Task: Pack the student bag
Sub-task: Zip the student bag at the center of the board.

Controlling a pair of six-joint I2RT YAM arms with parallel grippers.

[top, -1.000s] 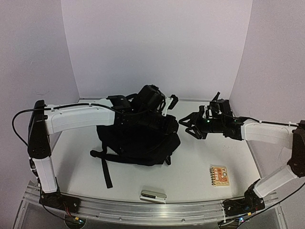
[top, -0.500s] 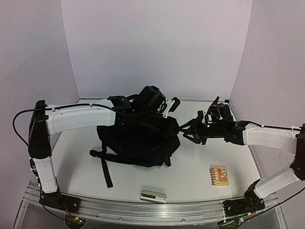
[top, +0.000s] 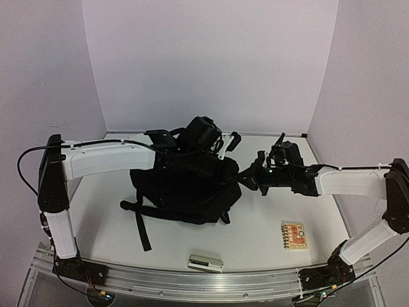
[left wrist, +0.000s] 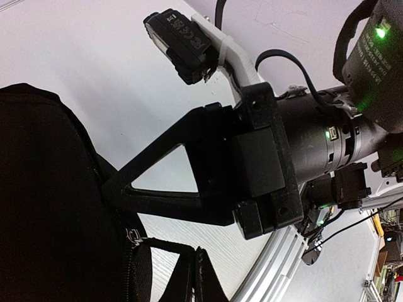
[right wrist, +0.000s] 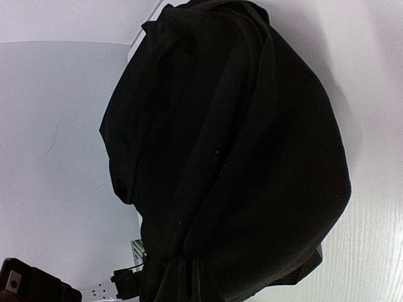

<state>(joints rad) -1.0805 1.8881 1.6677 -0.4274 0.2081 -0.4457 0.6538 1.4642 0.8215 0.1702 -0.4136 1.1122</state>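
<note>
The student bag (top: 182, 188) is a large black fabric backpack slumped in the middle of the table. My left gripper (top: 216, 158) reaches over the bag's top from the left. It is shut on the black cord (left wrist: 192, 274) of the bag's zipper pull, and its fingertips show at the bottom of the left wrist view. My right gripper (top: 241, 176) comes in from the right and is shut on the fabric at the bag's right edge. In the left wrist view its black fingers (left wrist: 157, 182) run into the bag (left wrist: 44, 207). Black fabric (right wrist: 239, 157) fills the right wrist view and hides that gripper's fingertips.
A small spiral notebook (top: 294, 235) with an orange-and-yellow cover lies at the front right. A small silvery case (top: 205, 261) lies near the front edge, by the aluminium rail (top: 192, 279). A loose bag strap (top: 142, 227) trails toward the front left. White walls close in the back and sides.
My right gripper has moved left to the bag's right edge and gone from open to shut on the fabric. The left arm and the bag have stayed put.
</note>
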